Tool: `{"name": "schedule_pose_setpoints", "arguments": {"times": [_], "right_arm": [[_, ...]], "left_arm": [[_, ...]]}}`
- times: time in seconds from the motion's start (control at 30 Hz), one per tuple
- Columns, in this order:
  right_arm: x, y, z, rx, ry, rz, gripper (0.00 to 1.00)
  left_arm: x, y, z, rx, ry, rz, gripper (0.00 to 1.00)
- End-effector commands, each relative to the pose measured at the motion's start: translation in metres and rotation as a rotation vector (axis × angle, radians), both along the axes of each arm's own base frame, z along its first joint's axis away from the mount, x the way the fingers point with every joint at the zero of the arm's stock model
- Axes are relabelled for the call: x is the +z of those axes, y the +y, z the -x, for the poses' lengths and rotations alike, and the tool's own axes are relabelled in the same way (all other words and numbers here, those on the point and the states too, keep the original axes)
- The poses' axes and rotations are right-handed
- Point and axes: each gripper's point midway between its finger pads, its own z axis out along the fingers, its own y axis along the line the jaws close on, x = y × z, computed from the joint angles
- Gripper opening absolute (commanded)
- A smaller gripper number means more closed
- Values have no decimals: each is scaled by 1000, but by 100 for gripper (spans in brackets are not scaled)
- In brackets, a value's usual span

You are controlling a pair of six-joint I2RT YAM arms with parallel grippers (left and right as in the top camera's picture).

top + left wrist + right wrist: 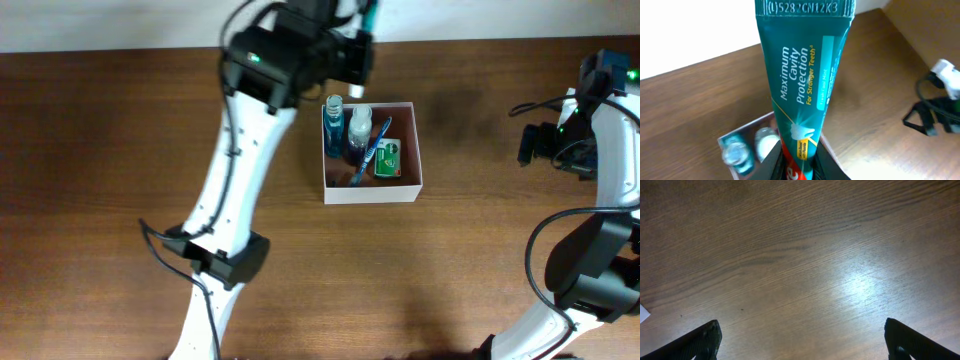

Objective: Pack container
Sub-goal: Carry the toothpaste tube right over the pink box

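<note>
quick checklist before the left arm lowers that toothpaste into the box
1. Grip: toothpaste tube clamped in left end effector - ok.
2. Tube over the container - cannot tell; overhead, the arm hides it near the far wall.
3. Free floor in container - ok, bare in the far right corner.
4. Drop path clear - not ok, bottles stand just beneath the tube.
5. Right end effector out of the way - ok, open over bare table.

Overhead looks straight down; close wrist views face the table (pixel 100 150), left sharing the container (pixel 372 192).
</note>
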Motion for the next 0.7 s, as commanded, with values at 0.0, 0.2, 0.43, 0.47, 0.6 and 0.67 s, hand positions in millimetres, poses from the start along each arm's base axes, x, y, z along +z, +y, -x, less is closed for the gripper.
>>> {"name": "schedule_pose_setpoints", "arguments": {"times": [0.0, 0.2, 0.43, 0.47, 0.6, 0.67], "right_arm": [[15, -3, 0, 4, -34, 30, 99], [15, -3, 0, 4, -34, 30, 99], [15, -3, 0, 4, -34, 30, 99], [15, -3, 0, 4, -34, 30, 99], [15, -3, 0, 4, -34, 30, 99], [15, -3, 0, 4, -34, 30, 99]], "left_arm": [[4, -15, 5, 19, -60, -41, 19], [-19, -43, 13, 22, -72, -121, 20], [-89, -71, 10, -21, 25, -204, 20], [-98, -72, 8, -22, 38, -215, 20], [-130, -76, 2, -23, 76, -252, 21], [-149, -78, -1, -26, 99, -276, 21]]}}
